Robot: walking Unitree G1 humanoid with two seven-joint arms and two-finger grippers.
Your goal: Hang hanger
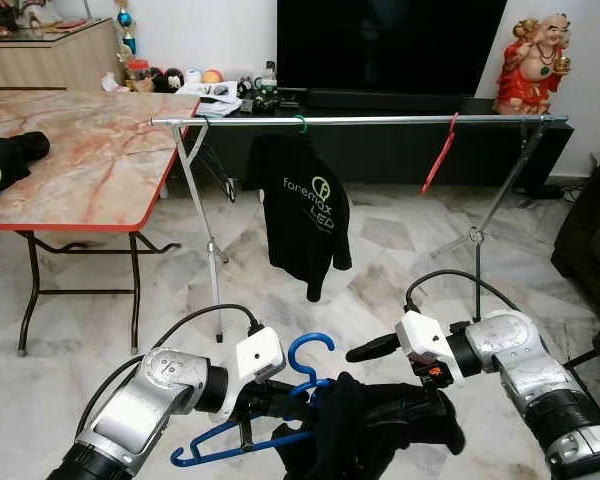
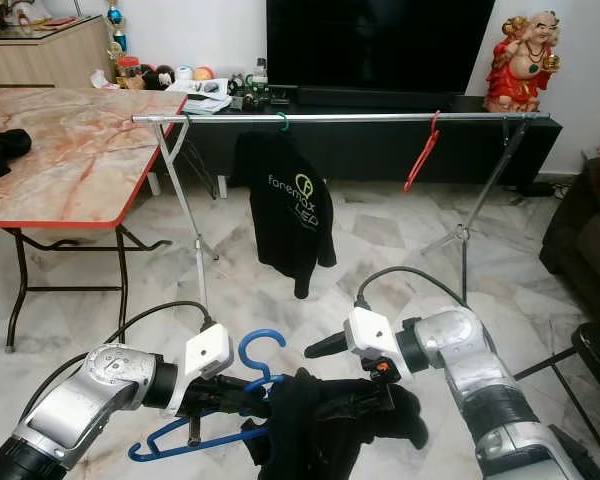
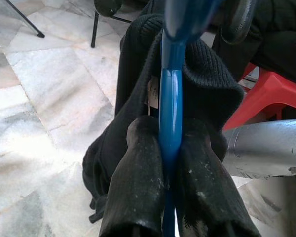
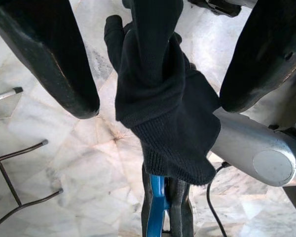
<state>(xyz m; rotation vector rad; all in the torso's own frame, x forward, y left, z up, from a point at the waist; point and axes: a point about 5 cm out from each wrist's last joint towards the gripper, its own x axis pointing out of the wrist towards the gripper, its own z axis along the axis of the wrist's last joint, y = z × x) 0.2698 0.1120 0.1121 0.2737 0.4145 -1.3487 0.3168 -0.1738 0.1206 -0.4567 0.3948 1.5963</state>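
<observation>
Hanger (image 1: 280,400), blue, low in front between both arms, its hook turned up, a black garment (image 1: 370,425) draped over it. Left gripper (image 3: 168,163) clamps the hanger bar, both fingers pressed flat against the blue plastic. Right gripper (image 4: 155,79) sits just beside it with fingers spread wide either side of a fold of the garment, not pinching it. Marble floor (image 1: 380,260) below. Farther out, a metal rail (image 1: 360,120) on folding legs spans the room; a black shirt (image 1: 302,215) hangs from it on a green hook, and a red hanger (image 1: 440,155) hangs empty farther right. Table (image 1: 80,150) stands at left, TV (image 1: 390,45) beyond the rail.
</observation>
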